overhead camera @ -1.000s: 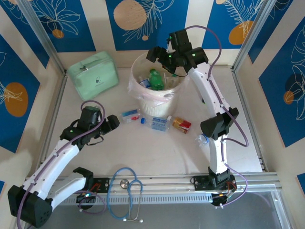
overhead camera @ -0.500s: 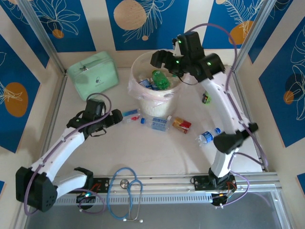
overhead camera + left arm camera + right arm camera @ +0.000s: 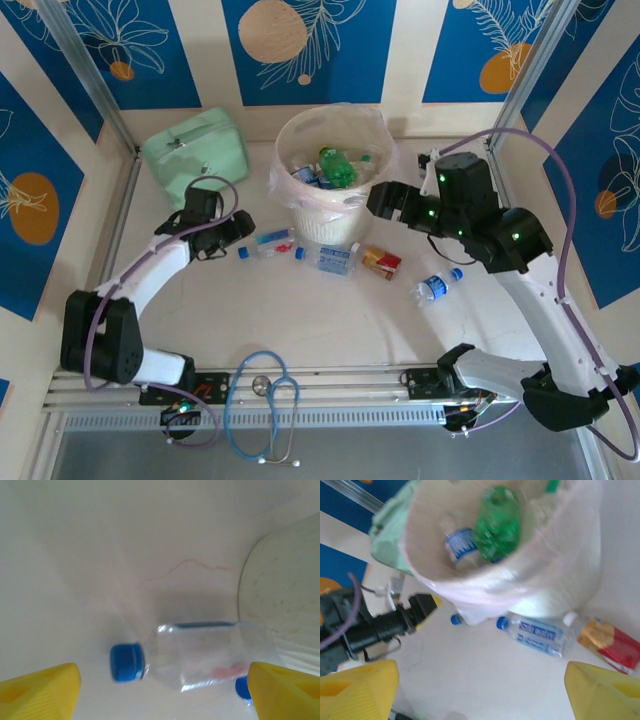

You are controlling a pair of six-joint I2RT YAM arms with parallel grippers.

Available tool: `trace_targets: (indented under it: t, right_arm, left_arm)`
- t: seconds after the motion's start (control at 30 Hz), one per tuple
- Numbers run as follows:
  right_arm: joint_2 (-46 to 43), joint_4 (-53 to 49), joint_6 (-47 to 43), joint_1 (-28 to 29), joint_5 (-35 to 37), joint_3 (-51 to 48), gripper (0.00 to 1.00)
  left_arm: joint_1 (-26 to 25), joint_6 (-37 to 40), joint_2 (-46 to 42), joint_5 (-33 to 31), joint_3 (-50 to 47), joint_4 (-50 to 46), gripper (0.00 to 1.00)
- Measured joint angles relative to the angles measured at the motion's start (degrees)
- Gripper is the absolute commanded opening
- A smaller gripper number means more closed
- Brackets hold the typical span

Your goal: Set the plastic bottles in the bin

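The cream bin [image 3: 322, 218] stands at the back centre with a green bottle [image 3: 336, 166] and other plastic bottles inside. On the table lie a clear blue-capped bottle [image 3: 264, 245], a blue-labelled one [image 3: 328, 258], a red-and-yellow one [image 3: 381, 262] and another [image 3: 438, 285] to the right. My left gripper [image 3: 236, 230] is open, its yellow fingers either side of the clear bottle [image 3: 200, 652] without touching it. My right gripper [image 3: 384, 200] is open and empty beside the bin's right wall, looking down on the bin [image 3: 555, 575] and the blue-labelled bottle [image 3: 537, 635].
A mint-green zip case [image 3: 195, 155] sits at the back left. A blue stethoscope [image 3: 265, 400] lies over the front rail. Metal frame posts [image 3: 520, 90] bound the sides of the table.
My right arm has drawn back from above the bin to its right side. My left gripper has moved towards the back, up to the clear bottle.
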Motion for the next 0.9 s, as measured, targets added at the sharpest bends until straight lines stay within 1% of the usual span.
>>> trace_targets:
  t: [0.13, 0.23, 0.4, 0.5, 0.6, 0.67, 0.77, 0.9]
  right_arm:
    - [-2.82, -0.87, 1.46, 0.15, 0.35, -5.84, 0.86]
    - [-4.83, -1.79, 2.40, 0.52, 0.59, -7.98, 0.86]
    - [-7.37, -2.93, 3.04, 0.72, 0.98, -8.87, 0.86]
    - [-7.82, -3.43, 3.23, 0.74, 1.03, -8.90, 0.85]
    - [-7.82, -3.58, 3.26, 0.74, 1.03, -8.90, 0.85]
    - [-7.82, -3.56, 3.41, 0.87, 1.05, -8.96, 0.85]
    - [-7.82, -3.54, 3.45, 1.27, 1.20, -9.49, 0.85]
    - [-7.76, -3.50, 3.67, 1.66, 1.46, -10.34, 0.85]
  left_arm:
    - [0.46, -1.16, 6.29, 2.69, 2.62, 3.74, 0.67]
    - [1.05, -2.58, 8.59, 3.87, 2.40, 4.79, 0.66]
    - [1.86, -4.85, 8.50, 5.27, 0.26, 7.23, 0.66]
    - [1.95, -6.08, 6.51, 5.29, -2.67, 7.30, 0.67]
    - [2.34, -8.87, 2.47, 5.27, -7.06, 7.30, 0.70]
    - [2.80, -11.82, -1.29, 5.05, -10.82, 7.32, 0.74]
    - [3.37, -16.65, -6.34, 4.81, -15.34, 7.50, 0.74]
    - [3.61, -23.19, -7.67, 5.35, -18.01, 10.32, 0.73]
